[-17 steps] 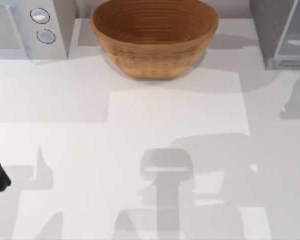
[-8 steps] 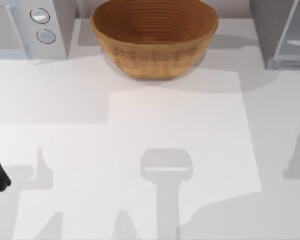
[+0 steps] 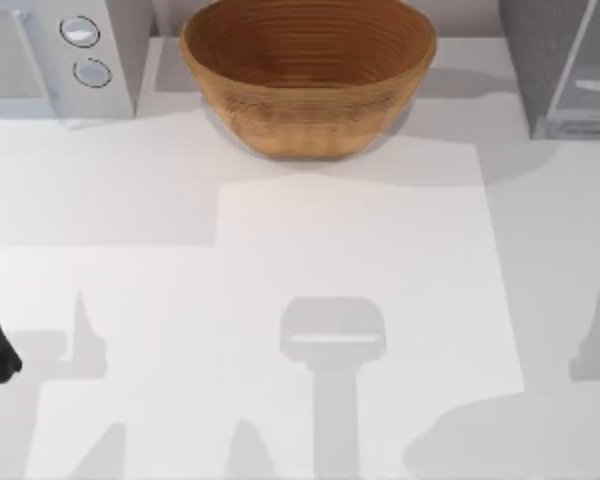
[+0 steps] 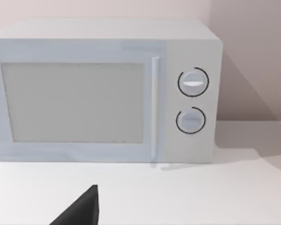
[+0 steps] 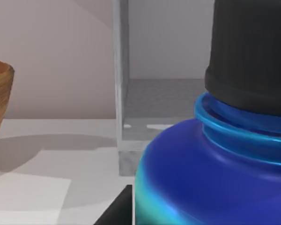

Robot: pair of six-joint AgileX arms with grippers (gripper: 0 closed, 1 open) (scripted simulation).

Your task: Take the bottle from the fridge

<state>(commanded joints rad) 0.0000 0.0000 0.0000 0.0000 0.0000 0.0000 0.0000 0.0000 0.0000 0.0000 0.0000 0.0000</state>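
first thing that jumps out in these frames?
The blue bottle with its black cap looms right up against the right wrist camera, with the open grey fridge behind it. In the top view, the woven bowl sits at the table's far middle, the white microwave at far left.

I'm at a kitchen counter, rendered: a white microwave (image 3: pixel 55 55) with two round knobs sits left of the woven bowl (image 3: pixel 308 75), a grey fridge (image 3: pixel 565 65) right of it, all on a plain white table (image 3: pixel 280 260).
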